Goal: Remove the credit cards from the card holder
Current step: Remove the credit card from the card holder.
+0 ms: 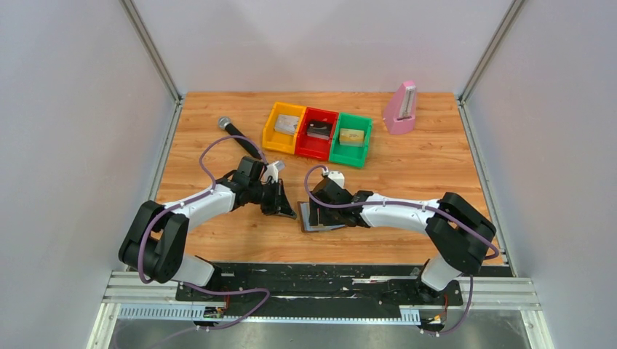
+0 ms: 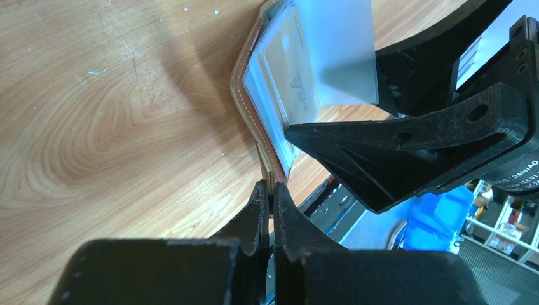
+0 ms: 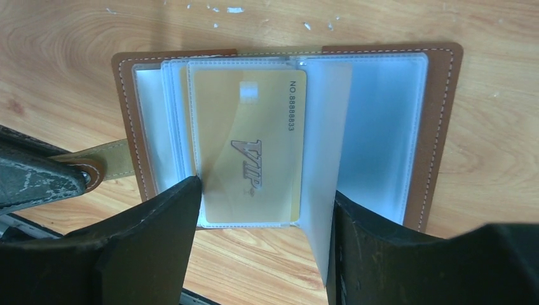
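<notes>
Right wrist, not top external: gold card (image 3: 249, 146) in card holder (image 3: 438, 127)

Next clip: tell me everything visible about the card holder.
The card holder lies open on the wooden table, between the grippers. Its cover looks like brown leather with pale stitching. Inside are clear plastic sleeves, one leaf standing up. The front sleeve holds a gold card marked VIP. The left gripper is shut on its strap, and the open right gripper straddles the front sleeve.
</notes>
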`<move>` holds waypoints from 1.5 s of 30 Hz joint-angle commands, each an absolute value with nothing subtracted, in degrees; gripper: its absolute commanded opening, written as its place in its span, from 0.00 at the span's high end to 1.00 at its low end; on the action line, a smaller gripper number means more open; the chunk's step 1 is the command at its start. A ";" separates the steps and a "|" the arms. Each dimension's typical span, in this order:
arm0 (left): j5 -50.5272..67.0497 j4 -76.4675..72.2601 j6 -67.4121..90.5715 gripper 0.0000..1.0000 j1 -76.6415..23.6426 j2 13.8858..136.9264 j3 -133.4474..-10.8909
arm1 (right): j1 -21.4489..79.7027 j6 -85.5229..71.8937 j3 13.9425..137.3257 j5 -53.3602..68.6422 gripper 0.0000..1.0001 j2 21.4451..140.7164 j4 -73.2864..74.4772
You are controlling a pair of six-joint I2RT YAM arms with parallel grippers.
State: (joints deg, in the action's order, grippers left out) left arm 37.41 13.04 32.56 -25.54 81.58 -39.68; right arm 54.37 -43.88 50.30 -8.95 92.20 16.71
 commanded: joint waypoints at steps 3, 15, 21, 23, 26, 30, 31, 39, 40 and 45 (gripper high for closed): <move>38.04 14.09 30.61 1.00 -25.93 81.50 -39.98 | 54.42 -44.04 51.57 -13.49 0.32 90.43 19.91; 34.87 17.45 28.83 0.97 -25.93 82.86 -42.01 | 54.45 -43.24 52.98 -13.03 0.21 84.51 25.32; 33.22 19.08 28.70 0.80 -25.93 83.00 -42.81 | 54.26 -42.90 53.73 -14.14 0.18 79.24 29.05; 32.64 19.56 28.84 0.69 -25.93 82.74 -43.19 | 54.28 -42.03 53.97 -14.12 0.19 78.41 28.97; 32.18 20.29 29.43 0.62 -25.93 81.73 -43.84 | 53.72 -40.36 54.39 -13.08 0.27 78.27 27.58; 31.72 20.70 30.97 0.57 -25.93 79.65 -44.95 | 51.20 -37.97 53.94 -7.83 0.48 79.04 23.64; 31.72 20.59 31.31 0.57 -25.93 79.00 -45.11 | 50.71 -37.46 53.76 -6.93 0.55 79.26 22.61; 35.26 14.26 34.15 0.65 -26.37 79.77 -44.50 | 45.65 -36.11 49.90 6.20 0.71 81.24 13.04; 35.95 13.55 34.49 0.68 -26.50 80.09 -44.06 | 45.23 -35.98 49.37 7.67 0.71 81.55 11.95; 37.88 7.55 36.22 0.78 -27.07 83.12 -42.28 | 42.49 -36.41 46.45 13.61 0.72 83.08 6.91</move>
State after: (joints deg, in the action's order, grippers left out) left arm 35.20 14.04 34.41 -26.39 81.25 -43.31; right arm 43.99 -37.28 48.23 6.96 82.06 13.82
